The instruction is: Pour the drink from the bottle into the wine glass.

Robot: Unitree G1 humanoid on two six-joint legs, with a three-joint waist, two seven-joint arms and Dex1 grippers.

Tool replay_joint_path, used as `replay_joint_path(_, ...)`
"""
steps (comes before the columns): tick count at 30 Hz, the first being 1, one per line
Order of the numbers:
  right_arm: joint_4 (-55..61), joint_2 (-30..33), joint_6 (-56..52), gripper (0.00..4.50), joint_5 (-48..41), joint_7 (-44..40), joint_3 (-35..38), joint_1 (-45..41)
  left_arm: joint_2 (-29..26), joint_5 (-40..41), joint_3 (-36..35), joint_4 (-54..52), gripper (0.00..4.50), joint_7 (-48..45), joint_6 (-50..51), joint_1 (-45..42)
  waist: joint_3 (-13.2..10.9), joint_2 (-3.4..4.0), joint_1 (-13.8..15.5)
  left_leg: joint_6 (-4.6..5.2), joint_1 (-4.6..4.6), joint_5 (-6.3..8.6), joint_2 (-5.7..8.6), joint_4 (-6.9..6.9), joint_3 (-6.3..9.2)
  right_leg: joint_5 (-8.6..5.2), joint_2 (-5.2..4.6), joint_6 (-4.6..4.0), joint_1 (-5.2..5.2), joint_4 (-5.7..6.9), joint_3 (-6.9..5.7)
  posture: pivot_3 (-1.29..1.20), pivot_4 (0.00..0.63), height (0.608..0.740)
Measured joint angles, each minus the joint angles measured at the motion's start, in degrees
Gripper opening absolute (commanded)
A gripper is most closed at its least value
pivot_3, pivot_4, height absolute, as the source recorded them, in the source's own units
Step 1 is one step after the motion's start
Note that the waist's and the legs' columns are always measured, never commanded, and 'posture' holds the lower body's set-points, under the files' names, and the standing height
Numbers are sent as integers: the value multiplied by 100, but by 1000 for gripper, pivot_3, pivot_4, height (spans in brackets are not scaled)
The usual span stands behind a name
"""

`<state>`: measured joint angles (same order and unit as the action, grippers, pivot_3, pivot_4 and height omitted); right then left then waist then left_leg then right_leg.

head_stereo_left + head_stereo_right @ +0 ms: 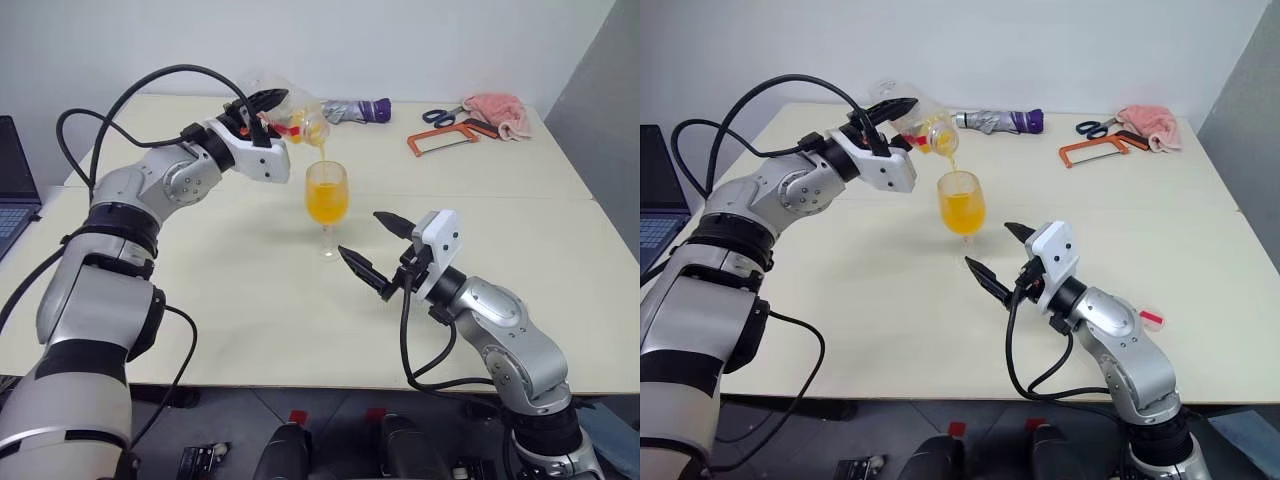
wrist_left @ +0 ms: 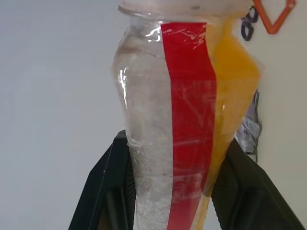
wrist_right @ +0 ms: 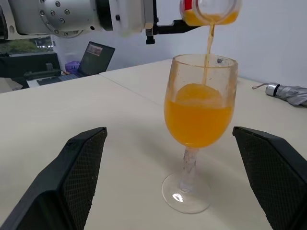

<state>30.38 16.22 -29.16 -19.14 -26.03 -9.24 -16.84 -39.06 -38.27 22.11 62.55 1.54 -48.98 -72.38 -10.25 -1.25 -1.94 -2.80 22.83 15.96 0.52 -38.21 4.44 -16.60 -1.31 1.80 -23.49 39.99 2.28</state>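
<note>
My left gripper (image 1: 272, 112) is shut on the bottle (image 1: 297, 121), a clear one with a red label strip (image 2: 188, 110), and holds it tipped mouth-down over the wine glass (image 1: 327, 196). A thin stream of orange drink (image 3: 208, 44) falls from the bottle's mouth into the glass. The bowl is more than half full of the drink (image 3: 197, 120), and some is still in the bottle. The glass stands upright on the table. My right gripper (image 1: 360, 234) is open just in front of the glass's stem, a finger to each side, not touching it.
At the table's far side lie a folded umbrella (image 1: 356, 110), scissors (image 1: 441, 115), an orange-framed hacksaw (image 1: 448, 141) and a pink cloth (image 1: 498, 108). A laptop (image 1: 14, 185) sits at the left. A small red cap (image 1: 1151, 318) lies near my right forearm.
</note>
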Motion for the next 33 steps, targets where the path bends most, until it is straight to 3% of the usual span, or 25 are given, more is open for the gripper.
replay_joint_path(8,-43,-70,46,4500,63,10,-1,-158,583,2020,-908,-397,1671,-2007,646,927,0,1,-54,-1,0,-1,-4,-5,10,0,1,-1,-1,4,0,0,150,740)
replay_joint_path(13,-57,-112,131,4500,72,-36,3,-393,785,3240,-1610,-1190,1671,-2832,1787,1434,1,1,-126,-1,0,0,-7,-8,22,0,1,-1,-1,9,0,0,150,740)
replay_joint_path(22,11,634,-572,4500,-389,-839,-155,-945,602,4550,-2883,-2521,1671,-3083,4187,2875,2,1,-198,1,-7,0,-13,-12,35,0,2,-1,-1,22,0,0,150,740)
replay_joint_path(25,-26,621,-855,4500,-425,-888,-309,-1286,582,4918,-3245,-2864,1671,-3090,4857,3466,2,1,-203,1,-5,1,-19,-20,36,0,1,-1,-1,24,2,0,150,740)
replay_joint_path(33,-349,449,-1195,4500,-398,-875,-576,-1710,430,5314,-3721,-3105,1670,-3109,5495,3994,10,-11,-133,19,-3,11,-19,-47,40,0,-8,-1,6,37,1,0,150,740)
